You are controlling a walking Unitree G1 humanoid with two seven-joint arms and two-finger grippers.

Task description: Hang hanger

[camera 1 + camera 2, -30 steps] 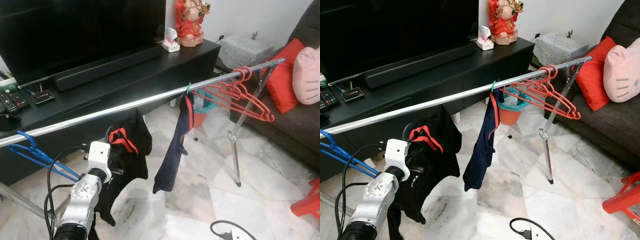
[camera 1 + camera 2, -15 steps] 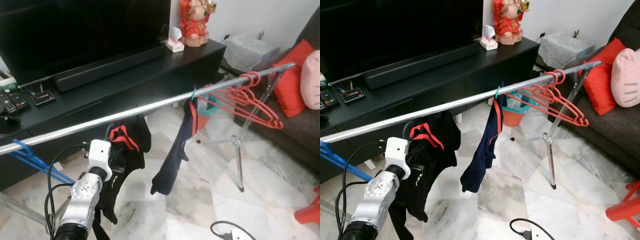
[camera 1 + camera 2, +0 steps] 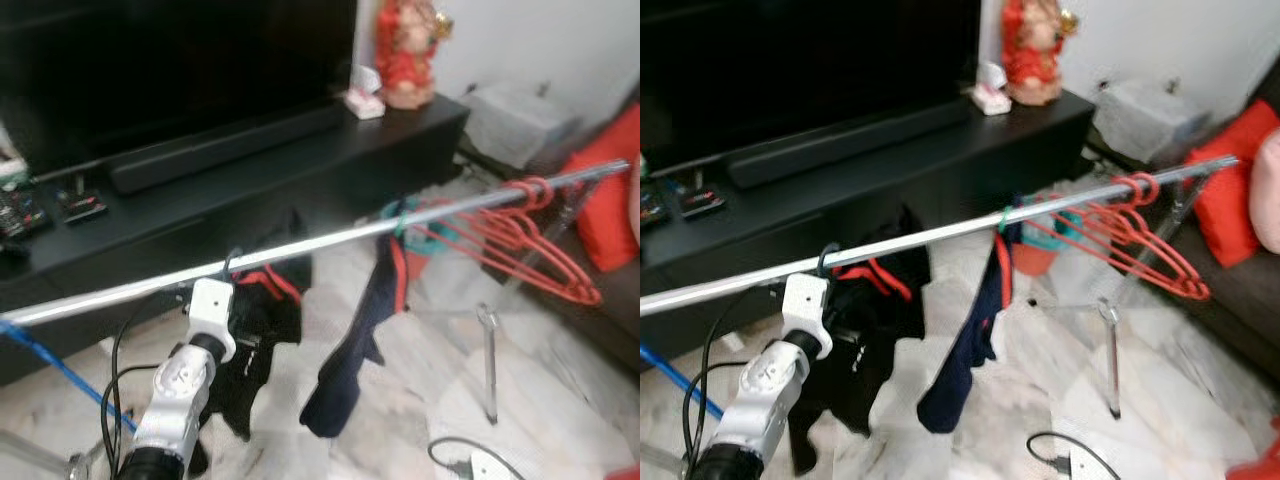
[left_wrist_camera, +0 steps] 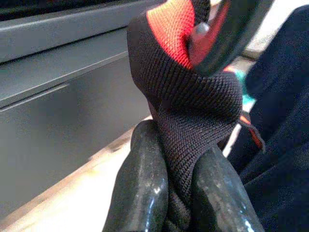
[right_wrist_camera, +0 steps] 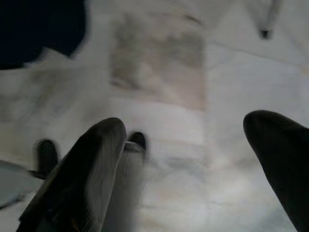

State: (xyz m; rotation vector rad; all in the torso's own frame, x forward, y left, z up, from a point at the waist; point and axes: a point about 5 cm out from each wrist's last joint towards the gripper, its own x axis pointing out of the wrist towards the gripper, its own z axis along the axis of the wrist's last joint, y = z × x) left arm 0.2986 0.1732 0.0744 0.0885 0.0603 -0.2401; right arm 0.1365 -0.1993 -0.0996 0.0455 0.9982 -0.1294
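Blur is smearing both head views. Left pincer (image 4: 179, 193) is squeezing the black garment (image 3: 262, 330) just under the rail (image 3: 320, 243), its hanger hidden. Right pincer (image 5: 193, 159) is hanging spread above the floor (image 5: 159, 58).

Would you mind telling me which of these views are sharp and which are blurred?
Both eye views are softly motion-blurred: the rail and red hangers smear. The left wrist view is sharp close up, showing the weave of the black garment pinched in the left claw, with the background soft. The right wrist view is blurred throughout, the right claw open over pale floor.
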